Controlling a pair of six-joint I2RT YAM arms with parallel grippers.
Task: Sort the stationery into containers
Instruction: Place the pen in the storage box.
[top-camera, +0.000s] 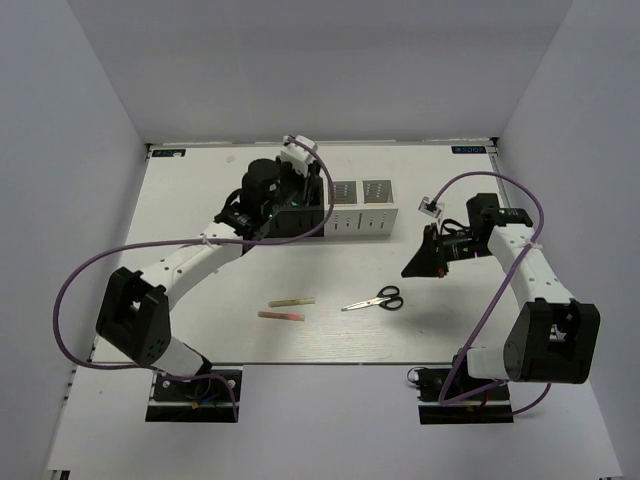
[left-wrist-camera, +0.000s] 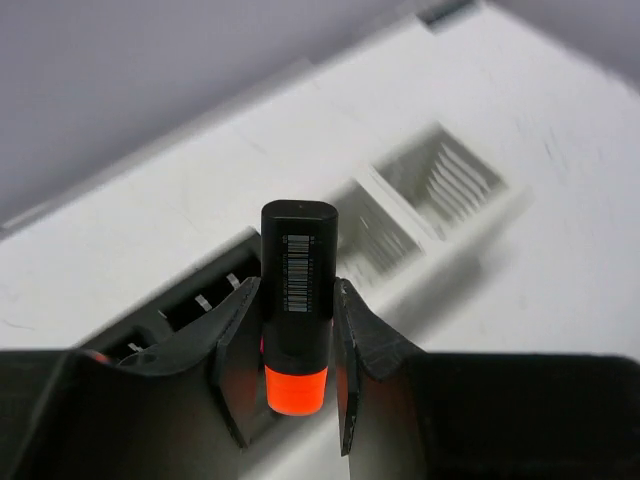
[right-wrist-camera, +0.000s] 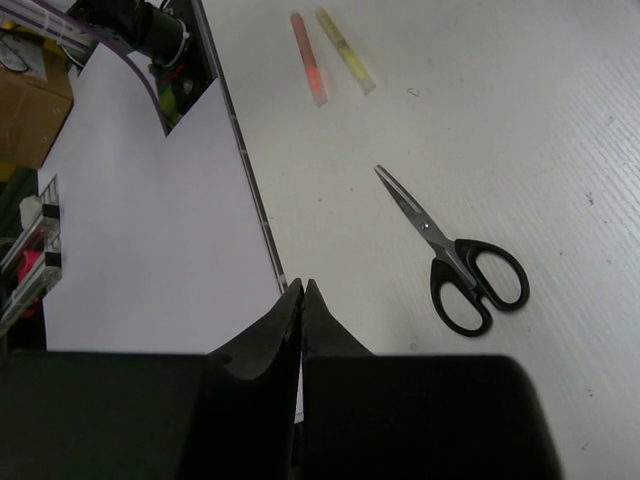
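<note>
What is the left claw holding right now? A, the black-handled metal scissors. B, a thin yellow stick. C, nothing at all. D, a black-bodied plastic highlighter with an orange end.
D: in the left wrist view the left claw grips the black-bodied plastic highlighter with an orange end, while the black-handled metal scissors and the thin yellow stick lie on the white table.

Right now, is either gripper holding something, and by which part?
The left gripper holds a black highlighter by the middle of its body, near its orange end. The right gripper is shut and holds nothing.
</note>
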